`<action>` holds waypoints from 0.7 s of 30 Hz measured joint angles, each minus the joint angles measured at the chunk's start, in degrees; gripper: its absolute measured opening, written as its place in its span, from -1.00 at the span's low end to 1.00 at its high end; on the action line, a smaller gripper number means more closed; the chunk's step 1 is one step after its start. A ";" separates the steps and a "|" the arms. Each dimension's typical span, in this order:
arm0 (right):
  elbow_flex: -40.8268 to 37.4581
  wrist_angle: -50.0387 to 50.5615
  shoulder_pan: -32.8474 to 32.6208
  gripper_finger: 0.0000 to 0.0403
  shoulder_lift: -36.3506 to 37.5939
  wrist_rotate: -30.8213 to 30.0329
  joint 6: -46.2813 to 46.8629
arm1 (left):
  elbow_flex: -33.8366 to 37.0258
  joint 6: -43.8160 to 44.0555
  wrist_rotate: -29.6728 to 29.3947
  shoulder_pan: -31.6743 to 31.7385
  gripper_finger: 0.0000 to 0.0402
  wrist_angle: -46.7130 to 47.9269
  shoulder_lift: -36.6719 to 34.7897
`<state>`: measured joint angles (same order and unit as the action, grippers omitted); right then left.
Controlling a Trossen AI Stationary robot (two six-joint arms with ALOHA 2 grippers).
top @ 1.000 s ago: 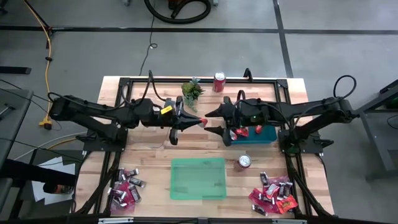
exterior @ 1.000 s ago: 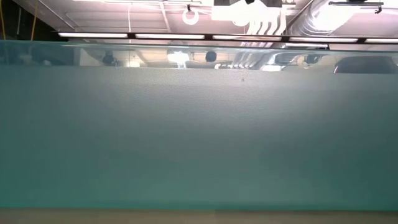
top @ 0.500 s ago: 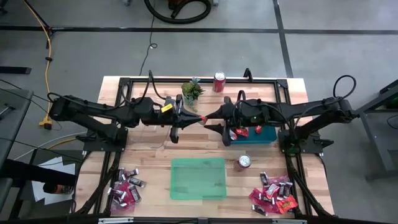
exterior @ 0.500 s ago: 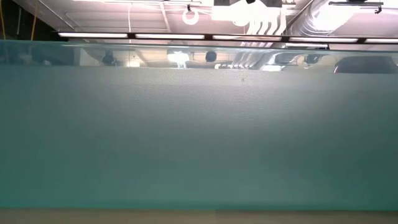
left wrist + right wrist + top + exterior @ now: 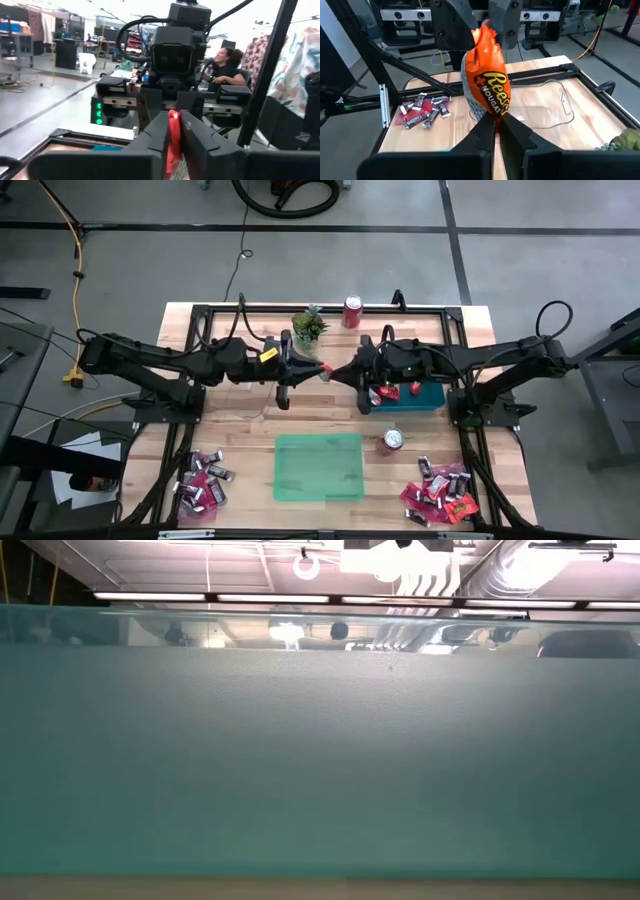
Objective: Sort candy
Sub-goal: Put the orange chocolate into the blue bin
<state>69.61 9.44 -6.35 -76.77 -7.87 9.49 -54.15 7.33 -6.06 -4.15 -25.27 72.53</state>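
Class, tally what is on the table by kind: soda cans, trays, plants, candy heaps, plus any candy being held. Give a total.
Soda cans: 2
Trays, green and teal: 2
Plant: 1
Candy heaps: 2
Orange packet, held by left gripper and right gripper: 1
Total: 8

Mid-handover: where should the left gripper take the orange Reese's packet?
By the flat crimped end opposite the right gripper, approached head-on, as the left gripper has it. The orange wrapped packet spans both grippers, its middle bulging.
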 joint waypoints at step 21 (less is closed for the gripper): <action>-22.98 42.23 -4.27 -1.00 17.76 -6.07 31.98 | 1.11 7.63 -7.64 -2.49 -0.05 36.10 -7.30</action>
<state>46.63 51.67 -10.62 -59.02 -13.93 41.47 -53.05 14.96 -13.70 -6.63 10.83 65.23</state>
